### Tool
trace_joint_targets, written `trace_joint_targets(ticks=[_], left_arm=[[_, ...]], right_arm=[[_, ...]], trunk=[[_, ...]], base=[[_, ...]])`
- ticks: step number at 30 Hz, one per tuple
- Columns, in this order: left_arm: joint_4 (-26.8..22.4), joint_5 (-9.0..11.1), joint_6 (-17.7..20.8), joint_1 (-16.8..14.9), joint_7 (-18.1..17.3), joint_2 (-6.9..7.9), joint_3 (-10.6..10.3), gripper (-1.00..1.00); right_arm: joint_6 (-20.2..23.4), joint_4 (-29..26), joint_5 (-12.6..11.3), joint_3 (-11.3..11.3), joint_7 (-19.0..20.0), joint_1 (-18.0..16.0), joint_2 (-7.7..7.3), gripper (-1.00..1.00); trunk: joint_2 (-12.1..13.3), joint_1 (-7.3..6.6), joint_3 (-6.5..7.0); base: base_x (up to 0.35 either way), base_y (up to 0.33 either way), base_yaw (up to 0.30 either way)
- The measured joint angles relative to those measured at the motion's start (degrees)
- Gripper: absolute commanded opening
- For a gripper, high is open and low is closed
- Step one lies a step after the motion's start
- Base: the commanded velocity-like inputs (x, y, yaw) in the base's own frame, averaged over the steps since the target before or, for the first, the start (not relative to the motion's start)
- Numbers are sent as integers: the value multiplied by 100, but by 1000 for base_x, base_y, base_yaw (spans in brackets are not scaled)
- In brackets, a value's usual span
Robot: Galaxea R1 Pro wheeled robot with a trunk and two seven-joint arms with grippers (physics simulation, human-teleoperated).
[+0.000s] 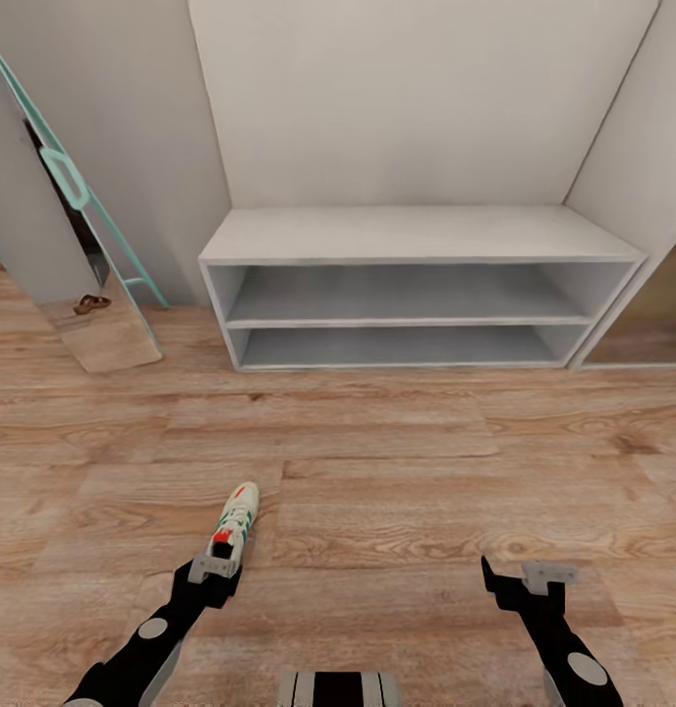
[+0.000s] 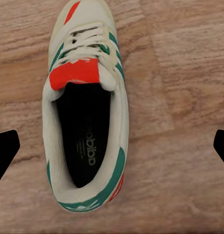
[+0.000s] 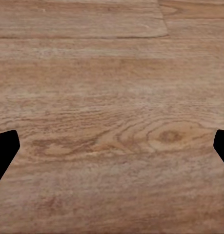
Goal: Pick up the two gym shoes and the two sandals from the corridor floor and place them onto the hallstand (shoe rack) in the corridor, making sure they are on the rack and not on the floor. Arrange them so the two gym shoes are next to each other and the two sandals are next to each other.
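Right now the left claw (image 1: 216, 570) is hanging over one gym shoe (image 1: 236, 526) that is lying on the floor (image 1: 397, 491), well short of the rack (image 1: 417, 285). From the left wrist camera the shoe (image 2: 85, 112) is sitting between the two dark fingertips (image 2: 4, 151), which are standing wide apart with bare planks on either side, so that claw is open and gripping nothing. The shoe's long axis is running away from the robot toward the rack, toe ahead and heel nearest the claw, with the heel just under the fingers in the head view; the fingers are straddling it across its width, which looks like the right setup for closing on the sides near the collar. The right claw (image 1: 523, 581) is hovering over plain floor, well apart from the shoe, and its fingertips (image 3: 4, 153) are likewise spread wide and holding nothing. The left arm is clearly the nearer one, so I would judge the pick to be its job: a straight descent, then a squeeze. A small brown sandal (image 1: 90, 304) is showing far off at the left only as a reflection in a leaning mirror (image 1: 102, 334). The rack's top and both shelves are bare of shoes.
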Motion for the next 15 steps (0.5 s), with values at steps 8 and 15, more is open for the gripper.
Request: trace_joint_targets(ticks=[8, 15], left_arm=[[-1, 1, 5, -10, 6, 9, 219, 100], [-5, 1, 5, -20, 10, 18, 301, 100]], right_arm=[[326, -348, 0, 7, 2, -1, 0, 100], [352, -387, 9, 1, 9, -1, -8, 100]], trunk=[[-11, 21, -217], [-20, 39, -374]], base=[[0, 0, 0], [0, 0, 0]])
